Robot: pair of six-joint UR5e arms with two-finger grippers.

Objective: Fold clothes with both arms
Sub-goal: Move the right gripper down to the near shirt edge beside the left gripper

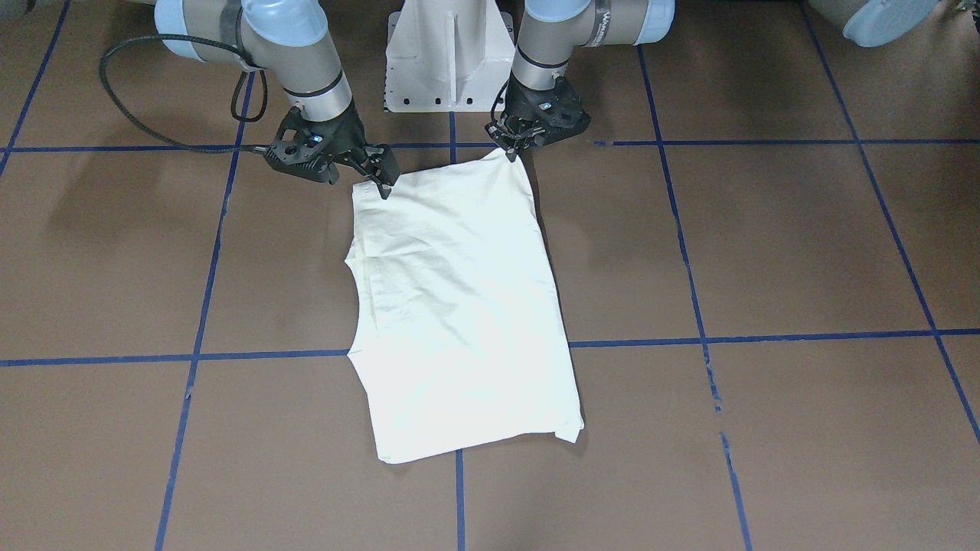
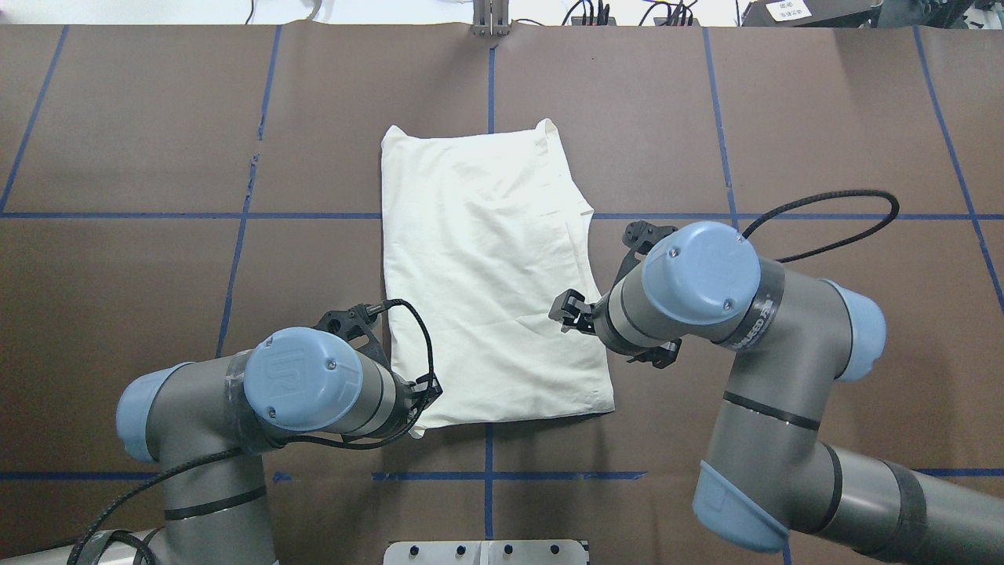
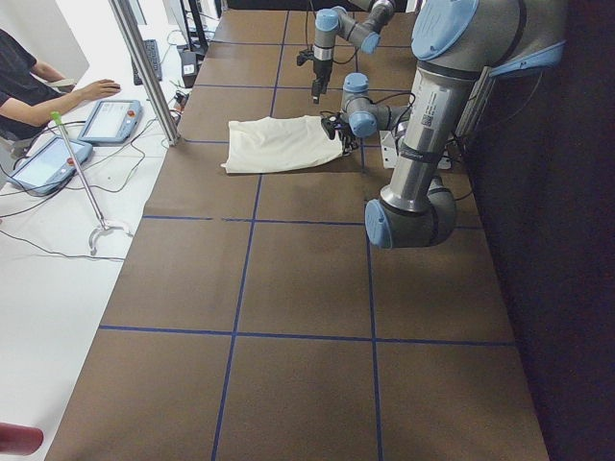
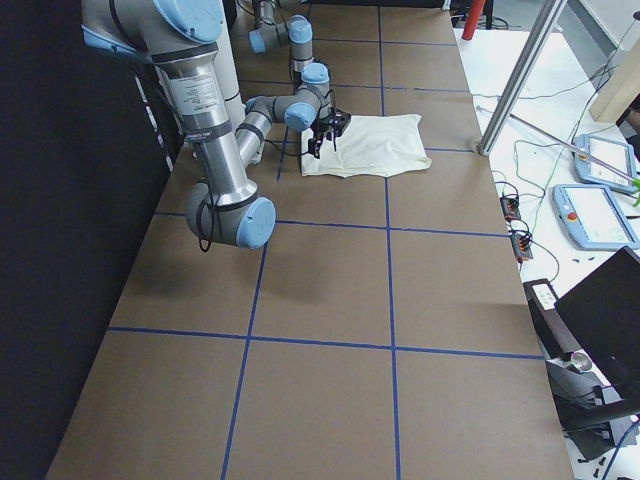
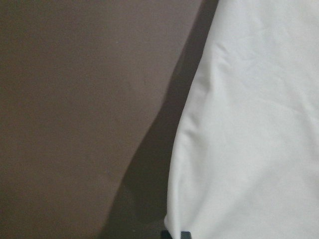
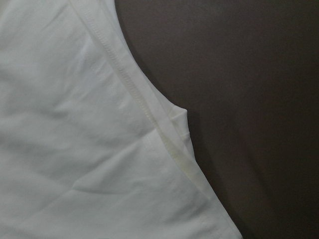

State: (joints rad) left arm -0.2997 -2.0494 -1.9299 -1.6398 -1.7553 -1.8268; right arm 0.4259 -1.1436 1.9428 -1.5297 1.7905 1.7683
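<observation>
The clothes [image 1: 459, 306] are one cream shirt, folded into a rough rectangle with its plain side up, lying mid-table [image 2: 486, 275]. My left gripper [image 1: 514, 150] is at the near-left corner, which rises in a small peak to the fingers; it looks shut on that corner. In the left wrist view the cloth edge [image 5: 239, 124] casts a wide shadow. My right gripper [image 1: 383, 182] hovers over the near-right edge [image 2: 569, 311], apparently open with nothing in it. The right wrist view shows a stitched seam [image 6: 124, 84] of the flat-lying shirt.
The white pedestal base [image 1: 448, 61] stands on my side of the shirt's near edge. Blue tape lines [image 2: 490, 216] grid the brown table. A black cable [image 2: 831, 227] loops off the right arm. A person sits by the tablets [image 3: 106, 120] beyond the table's far edge, next to a metal pole [image 3: 144, 67].
</observation>
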